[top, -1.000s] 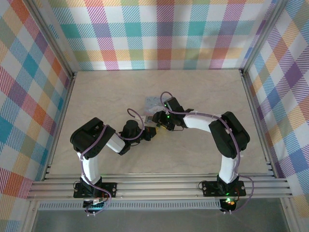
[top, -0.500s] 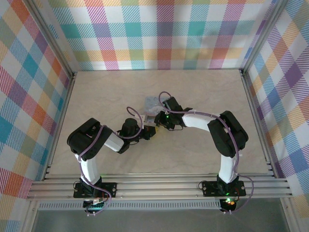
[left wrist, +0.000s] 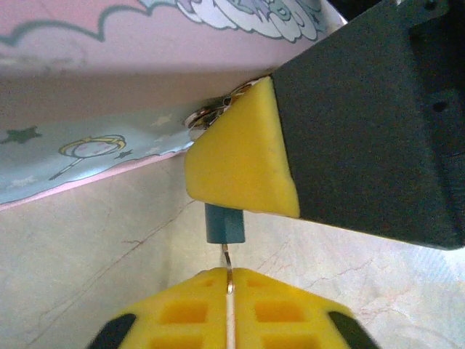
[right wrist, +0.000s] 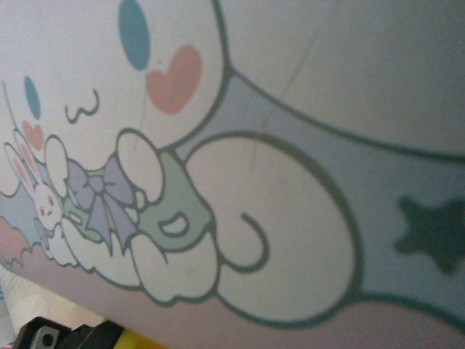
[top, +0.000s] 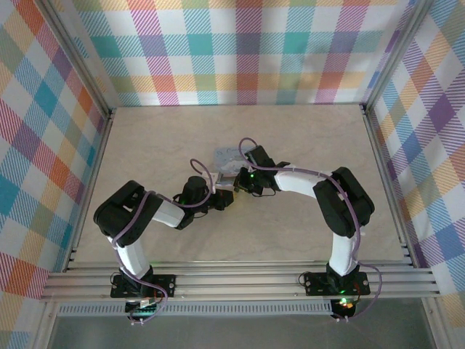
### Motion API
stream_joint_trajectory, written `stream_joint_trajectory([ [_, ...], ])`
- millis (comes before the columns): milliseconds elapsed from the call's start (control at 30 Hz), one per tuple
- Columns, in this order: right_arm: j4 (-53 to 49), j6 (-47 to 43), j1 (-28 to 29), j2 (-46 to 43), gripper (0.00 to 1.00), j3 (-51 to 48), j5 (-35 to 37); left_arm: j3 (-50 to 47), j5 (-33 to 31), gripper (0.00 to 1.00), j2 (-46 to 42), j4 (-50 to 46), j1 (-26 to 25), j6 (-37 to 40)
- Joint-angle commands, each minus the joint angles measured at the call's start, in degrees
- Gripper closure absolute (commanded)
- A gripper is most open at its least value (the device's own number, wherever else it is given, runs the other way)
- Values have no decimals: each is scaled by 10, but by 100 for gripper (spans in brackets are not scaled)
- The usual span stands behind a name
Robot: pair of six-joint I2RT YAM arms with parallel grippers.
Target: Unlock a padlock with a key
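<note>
Pale marble table [top: 145, 145], plaid walls [top: 240, 51]; left gripper [left wrist: 229, 287] clamps key [left wrist: 227, 256], right gripper [top: 234, 183] grip unclear.

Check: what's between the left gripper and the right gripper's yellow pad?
Left wrist view: the padlock, with the key reaching from the left gripper up to it.

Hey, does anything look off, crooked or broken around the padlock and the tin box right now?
Nothing stands out. The teal padlock sits beside the cartoon tin box, under the right end effector's yellow finger, and the key, pinched in the left end effector, lines up with its end. No damage or spill shows.
</note>
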Motion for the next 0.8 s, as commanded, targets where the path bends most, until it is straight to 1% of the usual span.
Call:
stream_joint_trajectory([
  [0, -38, 20, 3, -4, 100, -5, -12, -3, 0, 79, -50, 4, 9, 4],
  [33, -35, 26, 3, -4, 100, -4, -20, -9, -4, 72, -59, 4, 14, -10],
  [100, -47, 20, 2, -2, 100, 8, -23, -23, -8, 63, -80, 13, 25, -33],
  [133, -58, 14, 1, 2, 100, 17, -22, -31, -11, 60, -91, 12, 29, -40],
  [200, -58, 17, -1, 5, 100, 23, -22, -40, -14, 57, -108, -2, 33, -41],
  [300, -41, 35, -2, 7, 100, 19, -27, -53, 0, 56, -115, -11, 33, -45],
  [367, -36, 39, -2, 10, 100, 20, -34, -62, 12, 55, -105, 2, 33, -52],
  [467, -35, 45, -2, 11, 100, 18, -40, -69, 28, 56, -84, 29, 31, -54],
  [567, -32, 50, -2, 5, 100, 11, -42, -55, 43, 57, -65, 30, 25, -41],
  [667, -40, 45, -2, 3, 100, 11, -45, -26, 47, 59, -58, -9, 16, -14],
  [767, -43, 44, -2, 0, 100, 12, -49, -15, 25, 59, -67, -42, 8, 13],
])
